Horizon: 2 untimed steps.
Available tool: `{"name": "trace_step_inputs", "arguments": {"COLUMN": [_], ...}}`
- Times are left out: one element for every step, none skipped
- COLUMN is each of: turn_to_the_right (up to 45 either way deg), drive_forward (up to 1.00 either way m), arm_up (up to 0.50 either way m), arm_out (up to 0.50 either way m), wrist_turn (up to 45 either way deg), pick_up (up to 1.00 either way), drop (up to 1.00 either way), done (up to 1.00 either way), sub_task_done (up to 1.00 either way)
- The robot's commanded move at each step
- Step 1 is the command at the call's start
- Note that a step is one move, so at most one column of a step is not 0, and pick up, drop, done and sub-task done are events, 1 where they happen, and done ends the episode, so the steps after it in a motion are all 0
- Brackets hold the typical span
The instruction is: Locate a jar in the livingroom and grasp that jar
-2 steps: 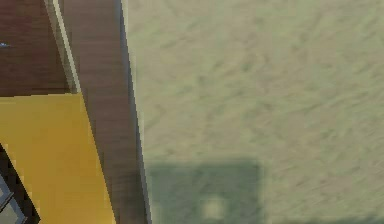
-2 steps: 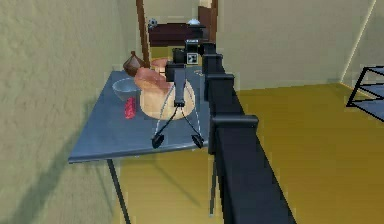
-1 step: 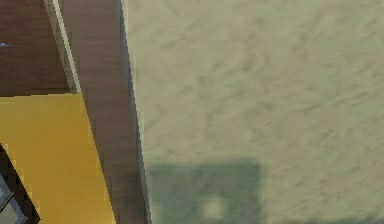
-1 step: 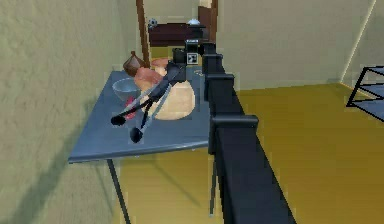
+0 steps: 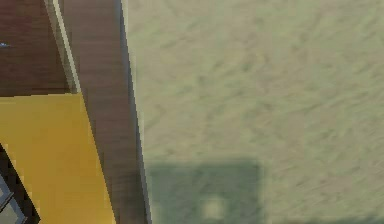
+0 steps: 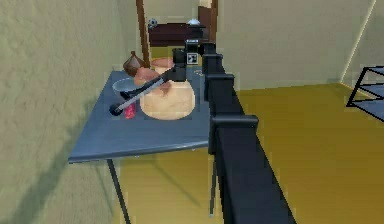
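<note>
Forward view: rough beige plaster wall (image 5: 260, 90) on right. Smooth brown wood door frame (image 5: 105, 90) slants down picture. Glossy yellow floor (image 5: 50, 150) lower left.

Arm side view: flat blue-grey bench (image 6: 110, 135) on thin legs, against wall. Dark square arm (image 6: 235, 150) reaches over it. Pincer (image 6: 122, 103) has thin fingers slanting across round tan dish (image 6: 170, 102), small red thing (image 6: 130, 111) by tips. Cannot tell whether pincer holds anything. Small rounded brown pot (image 6: 131, 63), possibly jar, stands at bench's far edge. Wire rack (image 6: 367, 85) at right edge.
</note>
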Motion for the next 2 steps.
{"name": "trace_step_inputs", "arguments": {"turn_to_the_right": [0.0, 0.0], "drive_forward": [0.0, 0.0], "arm_up": [0.0, 0.0], "arm_out": [0.0, 0.0], "wrist_turn": [45.0, 6.0], "pick_up": [0.0, 0.0], "drop": [0.0, 0.0], "done": [0.0, 0.0], "sub_task_done": [0.0, 0.0]}}
